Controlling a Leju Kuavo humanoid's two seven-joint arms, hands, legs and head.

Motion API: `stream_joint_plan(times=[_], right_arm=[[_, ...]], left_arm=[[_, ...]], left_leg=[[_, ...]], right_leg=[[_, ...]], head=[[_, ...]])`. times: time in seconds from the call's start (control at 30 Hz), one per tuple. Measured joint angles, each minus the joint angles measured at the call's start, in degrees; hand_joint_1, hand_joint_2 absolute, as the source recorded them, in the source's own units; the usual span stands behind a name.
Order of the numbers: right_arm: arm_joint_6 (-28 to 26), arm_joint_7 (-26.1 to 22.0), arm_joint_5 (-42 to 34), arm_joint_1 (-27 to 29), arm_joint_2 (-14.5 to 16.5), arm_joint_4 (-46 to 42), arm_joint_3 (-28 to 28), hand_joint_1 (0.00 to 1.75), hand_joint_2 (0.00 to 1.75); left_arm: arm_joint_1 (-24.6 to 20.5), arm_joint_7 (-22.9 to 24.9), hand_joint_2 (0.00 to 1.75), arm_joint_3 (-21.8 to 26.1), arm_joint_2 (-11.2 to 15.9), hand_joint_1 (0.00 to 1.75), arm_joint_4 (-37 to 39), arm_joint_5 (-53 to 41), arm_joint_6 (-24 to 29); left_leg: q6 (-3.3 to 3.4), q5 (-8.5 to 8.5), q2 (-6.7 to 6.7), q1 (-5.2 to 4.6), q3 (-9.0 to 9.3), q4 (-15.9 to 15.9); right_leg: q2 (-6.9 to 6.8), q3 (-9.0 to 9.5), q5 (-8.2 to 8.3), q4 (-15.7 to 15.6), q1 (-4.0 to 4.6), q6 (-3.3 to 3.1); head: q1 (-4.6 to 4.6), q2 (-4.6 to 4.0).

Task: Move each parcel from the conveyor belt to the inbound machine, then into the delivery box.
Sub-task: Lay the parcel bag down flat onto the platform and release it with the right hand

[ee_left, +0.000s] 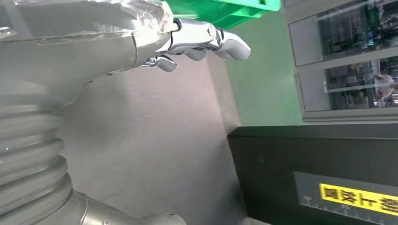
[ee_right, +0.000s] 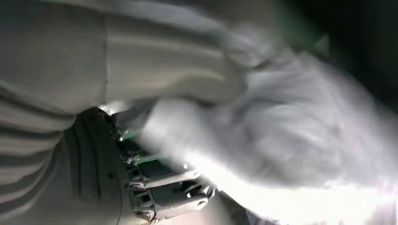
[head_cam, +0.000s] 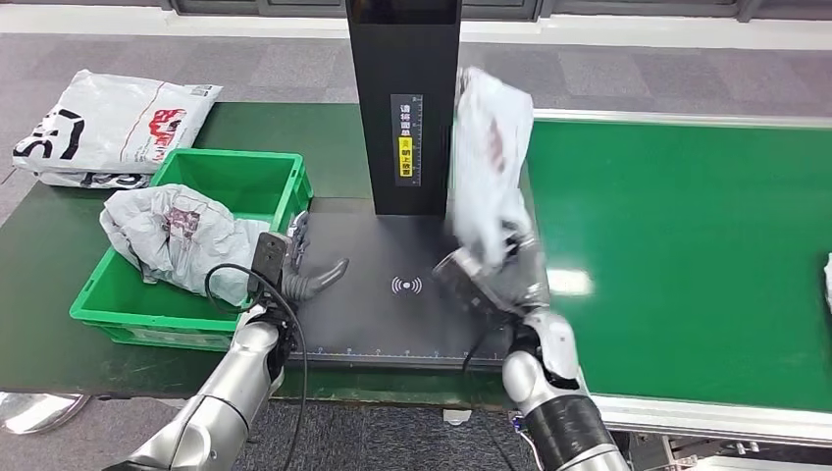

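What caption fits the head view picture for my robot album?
Right hand lifts a white parcel over the inbound machine.

Motion blurs the raised parcel (head_cam: 488,167), hiding its print and the right hand's (head_cam: 491,273) fingers; another parcel (head_cam: 827,280) is edge-cropped.

Grey carpet floor (head_cam: 628,74), dark green table (head_cam: 59,294), white strip along the far wall foot (head_cam: 638,29), glass-fronted cabinets (ee_left: 347,61).
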Motion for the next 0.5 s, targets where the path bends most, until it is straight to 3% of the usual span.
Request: stream_joint_plan(times=[0.03,0.1,0.23,0.5], right_arm=[[5.7,0.5,-0.5,0.6,-0.6,0.5,1.9,0.0,1.75],[9.8,1.3,-1.5,1.4,-1.5,1.1,4.8,0.0,1.75],[6.7,2.2,-2.8,0.8,-3.1,1.4,7.7,0.0,1.75],[5.9,2.7,-3.8,0.5,-4.7,1.7,9.9,0.0,1.75]], left_arm=[[-0.2,0.2,1.75,0.0,0.0,0.0,-0.2,-0.1,0.0],[-0.4,0.5,1.75,0.0,0.0,0.0,-0.4,-0.1,0.1],[-0.4,0.5,1.75,0.0,0.0,0.0,-0.7,-0.1,0.1],[-0.4,0.5,1.75,0.0,0.0,0.0,-1.1,-0.1,0.2]], left_leg=[[0.0,0.0,-0.01,0.0,-0.01,0.0],[0.0,0.0,-0.04,0.0,-0.03,0.0],[-0.01,-0.01,0.01,0.0,-0.03,0.0],[-0.02,-0.02,0.01,-0.01,-0.03,0.0]], right_leg=[[-0.01,-0.01,0.0,0.0,0.0,0.0],[-0.04,-0.02,0.0,0.0,0.0,0.0],[0.03,-0.02,0.0,0.0,0.0,0.0],[0.02,-0.02,0.0,0.0,-0.01,0.0]], head=[[0.0,0.0],[-0.01,0.0],[0.01,0.0],[0.01,0.0]])
